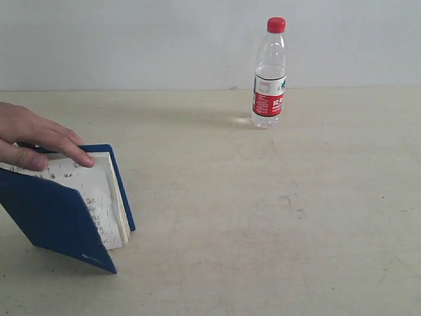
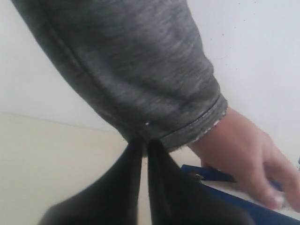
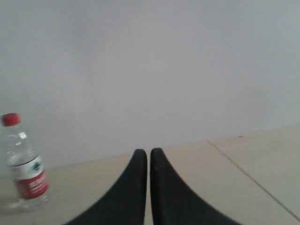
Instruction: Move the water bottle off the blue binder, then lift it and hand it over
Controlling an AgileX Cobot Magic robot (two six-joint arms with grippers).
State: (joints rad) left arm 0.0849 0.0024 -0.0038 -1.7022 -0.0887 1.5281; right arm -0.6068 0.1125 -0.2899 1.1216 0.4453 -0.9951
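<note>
The water bottle (image 1: 270, 76) stands upright on the bare table at the back right, well away from the blue binder (image 1: 52, 217); the right wrist view also catches the bottle (image 3: 26, 176). The binder lies open at the front left with its cover propped up, and a person's hand (image 1: 36, 141) presses on its written white pages. My left gripper (image 2: 145, 147) is shut and empty, close to that hand's grey sleeve (image 2: 140, 61), with the binder's edge (image 2: 213, 174) just beyond. My right gripper (image 3: 148, 154) is shut and empty, off to the bottle's side. Neither gripper shows in the exterior view.
The beige table (image 1: 263, 217) runs back to a plain white wall (image 1: 131, 39). The person's hand (image 2: 243, 159) and forearm reach across in front of my left gripper.
</note>
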